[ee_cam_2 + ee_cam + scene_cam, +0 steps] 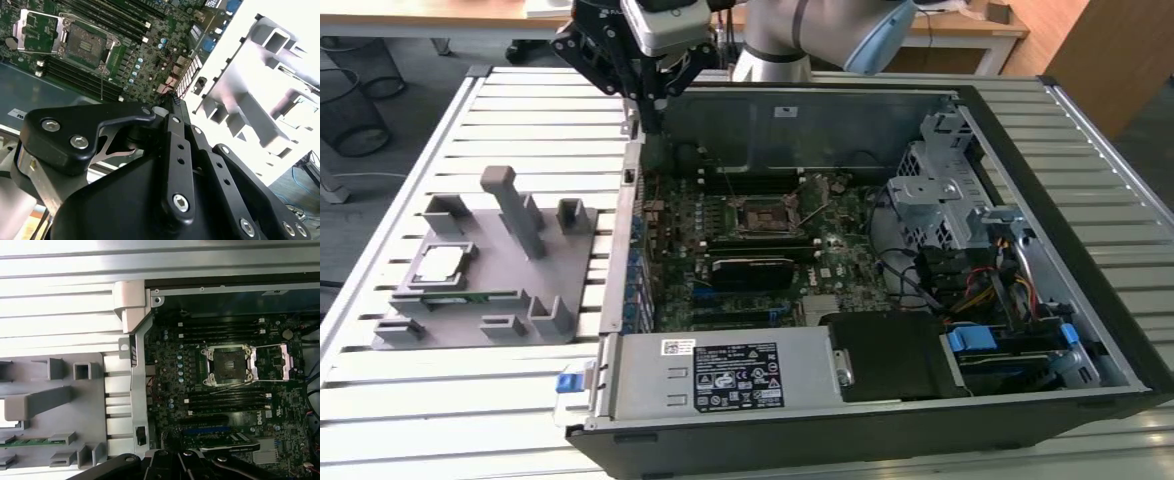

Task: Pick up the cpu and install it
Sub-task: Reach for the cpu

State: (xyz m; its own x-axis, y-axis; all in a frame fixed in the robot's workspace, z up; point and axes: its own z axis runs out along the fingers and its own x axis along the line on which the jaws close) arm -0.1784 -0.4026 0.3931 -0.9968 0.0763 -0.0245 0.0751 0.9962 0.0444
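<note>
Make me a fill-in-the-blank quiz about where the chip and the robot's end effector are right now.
1. The cpu lies ____ the computer case, on the grey fixture.
2. The motherboard socket is ____ of any chip.
3. The end effector hangs by the case's rim, away from the ____ it must pick up.
Missing words: outside; empty; cpu.

The gripper is finished in black; the motherboard close by it is coloured green, the fixture farther off plain grey, its cpu silvery-grey, the table pale-ribbed.
</note>
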